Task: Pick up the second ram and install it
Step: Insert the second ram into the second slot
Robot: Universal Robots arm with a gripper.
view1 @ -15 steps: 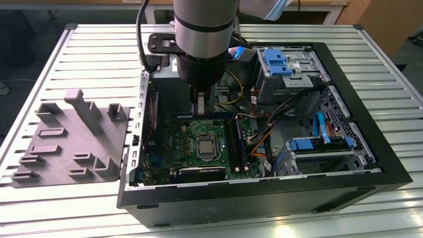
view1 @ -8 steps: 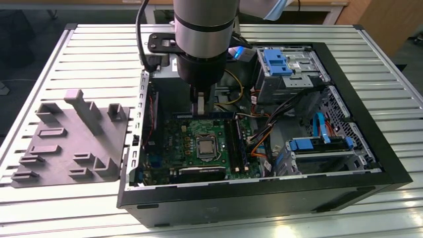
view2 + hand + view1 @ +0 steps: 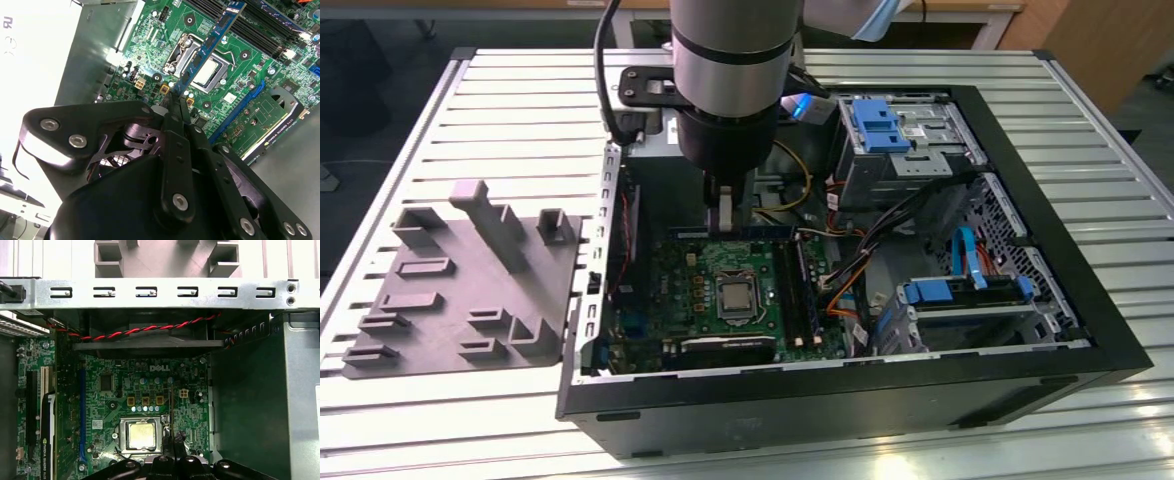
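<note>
My gripper (image 3: 176, 100) is shut on the second ram (image 3: 210, 45), a slim blue-green stick that juts out past the fingertips. It hangs inside the open computer case, above the green motherboard (image 3: 680, 290) and to one side of the processor socket (image 3: 212, 70). In the exterior view the gripper (image 3: 723, 215) sits low under the arm, with the stick (image 3: 754, 232) lying level at the motherboard's far edge. The first wrist view shows the stick (image 3: 172, 415) edge-on as a thin dark line above the gripper (image 3: 176, 452). The long black memory slots (image 3: 250, 25) lie beside it, apart from the stick.
A grey moulded fixture (image 3: 467, 280) lies on the slatted table at the exterior view's left. Metal walls of the black case (image 3: 854, 400) close in all round. Drive cages with blue clips (image 3: 881, 125) and bundled cables (image 3: 841, 290) fill the exterior view's right. A graphics card (image 3: 720, 350) lies near the front.
</note>
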